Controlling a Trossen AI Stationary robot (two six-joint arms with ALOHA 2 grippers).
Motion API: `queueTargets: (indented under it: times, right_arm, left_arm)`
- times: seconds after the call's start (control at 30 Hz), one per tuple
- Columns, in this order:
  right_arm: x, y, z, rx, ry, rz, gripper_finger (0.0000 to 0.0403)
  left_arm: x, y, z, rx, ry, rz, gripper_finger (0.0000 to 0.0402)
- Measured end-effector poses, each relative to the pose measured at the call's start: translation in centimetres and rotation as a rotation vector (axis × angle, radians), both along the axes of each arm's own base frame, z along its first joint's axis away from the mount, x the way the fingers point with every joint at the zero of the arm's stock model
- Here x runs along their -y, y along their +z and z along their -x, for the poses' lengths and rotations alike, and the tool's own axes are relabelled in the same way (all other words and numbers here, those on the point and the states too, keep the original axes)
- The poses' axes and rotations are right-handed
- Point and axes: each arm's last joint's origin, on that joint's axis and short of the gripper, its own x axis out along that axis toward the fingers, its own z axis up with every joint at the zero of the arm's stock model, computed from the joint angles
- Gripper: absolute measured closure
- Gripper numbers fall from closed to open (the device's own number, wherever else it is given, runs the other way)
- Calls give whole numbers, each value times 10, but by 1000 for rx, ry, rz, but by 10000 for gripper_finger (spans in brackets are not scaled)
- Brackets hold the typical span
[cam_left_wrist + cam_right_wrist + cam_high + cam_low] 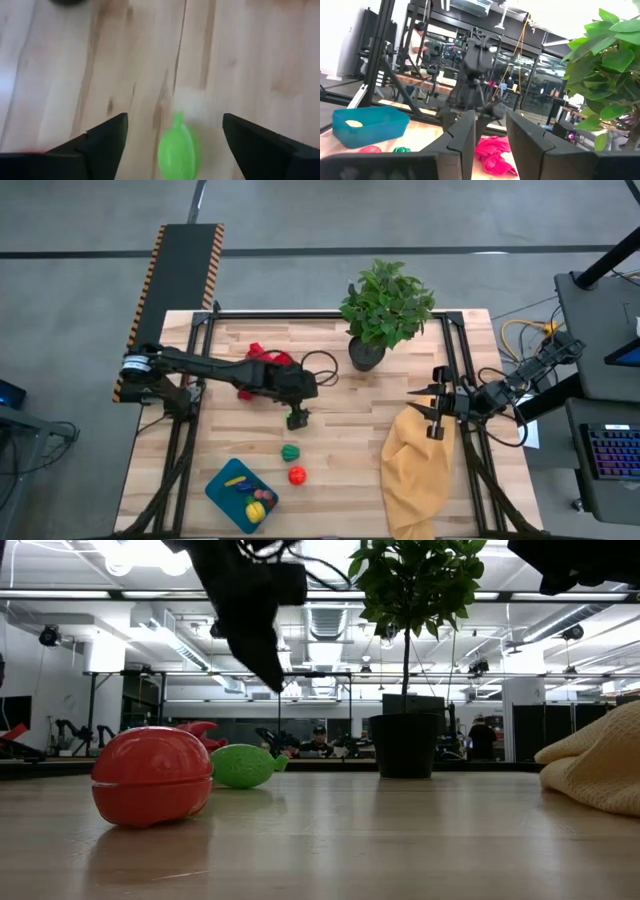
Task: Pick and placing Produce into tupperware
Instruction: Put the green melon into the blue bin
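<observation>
A bright green produce piece [178, 150] lies on the wooden table, below and between the spread fingers of my left gripper [175, 120], which hangs open above it [297, 419] without touching. A red produce piece [297, 475] lies just nearer than the green one [290, 452]. The teal tupperware [241, 495] sits at the near left with yellow, purple and pink pieces in it. My right gripper [437, 409] waits at the table's right over the mustard cloth, its fingers [465, 140] a little apart with nothing between them.
A potted plant [385, 310] stands at the far middle. A red cloth [262, 365] lies under my left arm. The mustard cloth [420, 470] lies crumpled along the near right. Bare wood lies between the produce and the cloth.
</observation>
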Motion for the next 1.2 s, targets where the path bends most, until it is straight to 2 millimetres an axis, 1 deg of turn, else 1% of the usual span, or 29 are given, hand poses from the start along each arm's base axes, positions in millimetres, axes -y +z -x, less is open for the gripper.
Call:
queueTargets:
  times: [0.1, 0.17, 0.37, 0.47, 0.57, 0.9, 1.2]
  right_arm:
    - [0, 0, 0, -2, -7, 27, 302]
    - [0, 0, 0, -3, -9, 39, 305]
    - [0, 0, 0, -4, -10, 43, 306]
    - [0, 0, 0, -5, -11, 44, 303]
    - [0, 0, 0, -7, -15, 43, 303]
    - [1, 0, 0, -12, -43, 36, 314]
    - [1, -2, 0, -27, -61, 39, 310]
  left_arm:
    - [0, -4, -2, -76, -1, -3, 82]
    - [0, -5, -1, -111, 20, 31, 80]
    - [3, -8, -1, -132, 99, 123, 80]
    - [3, -13, 1, -164, 132, 138, 80]
    - [3, -16, -1, -164, 135, 139, 80]
    - [8, -47, -9, -289, 145, 131, 80]
    - [8, -69, -15, -355, 151, 113, 80]
